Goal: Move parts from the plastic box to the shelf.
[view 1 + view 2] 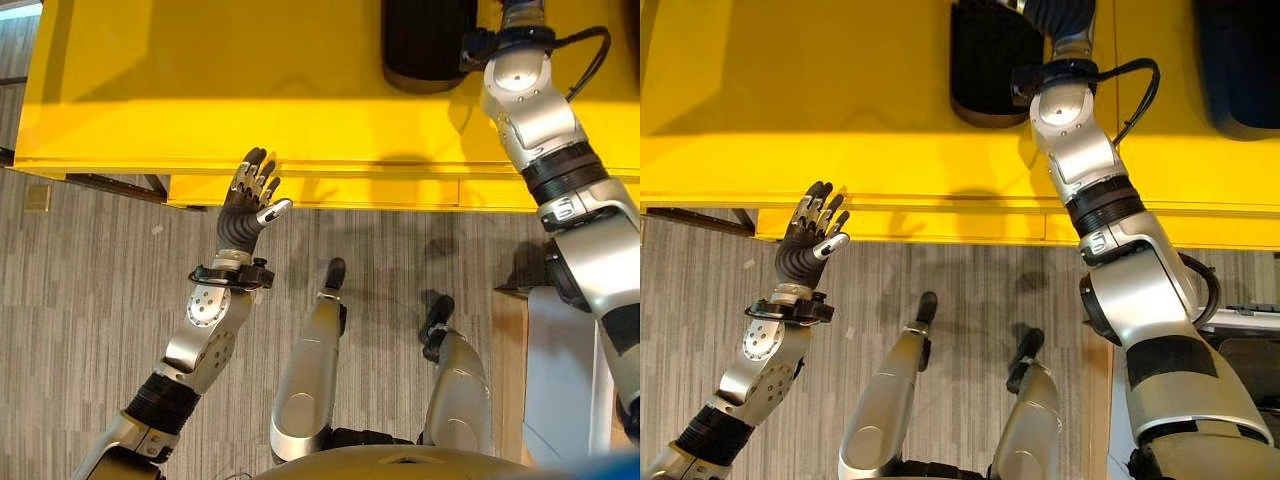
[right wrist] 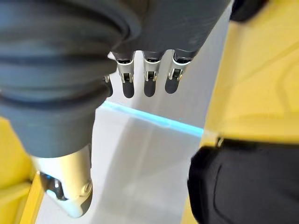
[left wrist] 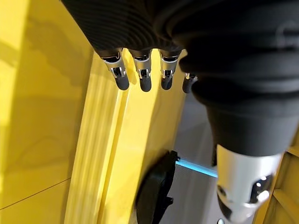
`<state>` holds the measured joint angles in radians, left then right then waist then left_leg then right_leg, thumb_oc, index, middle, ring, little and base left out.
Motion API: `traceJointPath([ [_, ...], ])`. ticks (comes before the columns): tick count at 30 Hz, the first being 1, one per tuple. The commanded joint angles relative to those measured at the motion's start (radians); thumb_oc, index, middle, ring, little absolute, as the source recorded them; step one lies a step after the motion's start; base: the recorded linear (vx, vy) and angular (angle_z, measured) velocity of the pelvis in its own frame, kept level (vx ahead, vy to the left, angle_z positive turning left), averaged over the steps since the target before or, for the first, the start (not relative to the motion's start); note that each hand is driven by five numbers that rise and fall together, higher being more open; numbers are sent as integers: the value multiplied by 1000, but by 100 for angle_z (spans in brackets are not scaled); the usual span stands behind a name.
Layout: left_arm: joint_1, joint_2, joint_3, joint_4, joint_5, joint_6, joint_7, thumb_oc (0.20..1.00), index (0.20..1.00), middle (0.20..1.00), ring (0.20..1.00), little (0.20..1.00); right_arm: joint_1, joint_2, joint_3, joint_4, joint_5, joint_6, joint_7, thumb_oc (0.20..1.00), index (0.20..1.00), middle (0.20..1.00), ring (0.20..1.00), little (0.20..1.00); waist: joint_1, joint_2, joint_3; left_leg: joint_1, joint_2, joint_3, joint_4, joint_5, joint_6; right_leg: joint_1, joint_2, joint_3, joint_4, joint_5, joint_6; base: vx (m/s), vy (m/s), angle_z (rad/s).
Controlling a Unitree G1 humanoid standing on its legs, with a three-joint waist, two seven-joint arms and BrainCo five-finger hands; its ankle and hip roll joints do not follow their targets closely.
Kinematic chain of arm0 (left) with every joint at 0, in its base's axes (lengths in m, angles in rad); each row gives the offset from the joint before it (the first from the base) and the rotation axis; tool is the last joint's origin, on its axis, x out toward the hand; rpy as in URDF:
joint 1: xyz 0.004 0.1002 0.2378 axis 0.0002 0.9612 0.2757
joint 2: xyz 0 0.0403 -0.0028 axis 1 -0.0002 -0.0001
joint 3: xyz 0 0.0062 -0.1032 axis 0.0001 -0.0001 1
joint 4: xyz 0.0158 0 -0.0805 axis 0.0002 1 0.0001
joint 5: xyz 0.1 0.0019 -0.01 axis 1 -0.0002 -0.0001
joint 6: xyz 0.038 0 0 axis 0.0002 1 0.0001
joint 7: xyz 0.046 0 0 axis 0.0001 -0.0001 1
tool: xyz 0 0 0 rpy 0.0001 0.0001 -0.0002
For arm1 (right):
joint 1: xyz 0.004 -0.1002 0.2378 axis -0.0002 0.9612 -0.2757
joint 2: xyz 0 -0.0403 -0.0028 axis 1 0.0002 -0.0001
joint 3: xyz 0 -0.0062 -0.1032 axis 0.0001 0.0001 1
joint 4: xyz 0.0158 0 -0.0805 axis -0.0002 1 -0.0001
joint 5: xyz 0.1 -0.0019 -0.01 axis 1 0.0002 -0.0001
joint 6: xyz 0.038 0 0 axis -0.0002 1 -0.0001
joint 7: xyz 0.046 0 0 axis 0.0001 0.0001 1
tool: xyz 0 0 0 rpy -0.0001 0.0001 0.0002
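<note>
A black rounded part [image 1: 428, 40] lies on top of the yellow shelf [image 1: 200, 90], near its far side. My right arm reaches over the shelf, and my right hand [image 1: 1060, 15] is just right of that part. In the right wrist view its fingers [image 2: 147, 74] are straight and hold nothing, with the black part [image 2: 247, 182] lying close by. My left hand [image 1: 245, 205] is raised in front of the shelf's front edge, fingers spread and empty. Its wrist view shows straight fingers [image 3: 140, 74] along the shelf edge, with the black part [image 3: 156, 196] beyond.
A second dark object [image 1: 1240, 60] rests on the shelf further to the right. A pale surface with a wooden edge [image 1: 555, 370] stands at the lower right. Grey carpet [image 1: 90, 300] covers the floor below the shelf.
</note>
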<state>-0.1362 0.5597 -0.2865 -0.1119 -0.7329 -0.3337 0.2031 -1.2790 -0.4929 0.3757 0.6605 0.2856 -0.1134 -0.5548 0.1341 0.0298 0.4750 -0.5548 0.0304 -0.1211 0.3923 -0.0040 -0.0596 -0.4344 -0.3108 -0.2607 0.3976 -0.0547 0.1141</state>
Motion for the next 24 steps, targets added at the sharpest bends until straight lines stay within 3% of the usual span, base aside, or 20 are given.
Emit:
traceJointPath([
  [1, 25, -2, 38, -23, 22, -35, -8, 1000, 1000, 1000, 1000, 1000, 109, -66, -58, -142, -114, -45, -16, 1000, 1000, 1000, 1000, 1000, 9, -26, -69, 85, 69, 59, 10, -93, -27, 105, -6, 30, -57, -4, 38, 31, -26, -4],
  [8, 92, 3, 76, -28, 35, -15, -41, 1000, 1000, 1000, 1000, 1000, 278, -70, -102, -280, -222, -41, 14, 1000, 1000, 1000, 1000, 1000, -13, -45, -115, 211, 102, 77, -106, -45, -32, 204, 22, 19, -161, 22, 38, 44, -69, -11],
  [17, 170, -33, 139, -22, 47, 12, -69, 1000, 1000, 1000, 1000, 1000, 539, -14, -140, -486, -190, -86, 115, 1000, 1000, 1000, 1000, 1000, -56, -62, -197, 360, 173, 122, -290, 38, -54, 296, 84, 27, -275, 35, 32, 42, -92, -18],
  [19, 193, -64, 150, -15, 54, 26, -77, 1000, 1000, 1000, 1000, 1000, 676, 27, -154, -570, -142, -112, 175, 1000, 1000, 1000, 1000, 1000, -77, -56, -222, 410, 202, 136, -337, 67, -64, 314, 111, 32, -266, 12, 21, 40, -119, -16],
  [24, 246, -111, 192, -13, 75, 48, -88, 1000, 1000, 1000, 1000, 1000, 904, 25, -200, -739, -57, -145, 286, 1000, 1000, 1000, 1000, 1000, -110, -41, -259, 472, 267, 147, -379, 122, -81, 315, 174, 49, -199, -59, -16, 53, -157, -15],
])
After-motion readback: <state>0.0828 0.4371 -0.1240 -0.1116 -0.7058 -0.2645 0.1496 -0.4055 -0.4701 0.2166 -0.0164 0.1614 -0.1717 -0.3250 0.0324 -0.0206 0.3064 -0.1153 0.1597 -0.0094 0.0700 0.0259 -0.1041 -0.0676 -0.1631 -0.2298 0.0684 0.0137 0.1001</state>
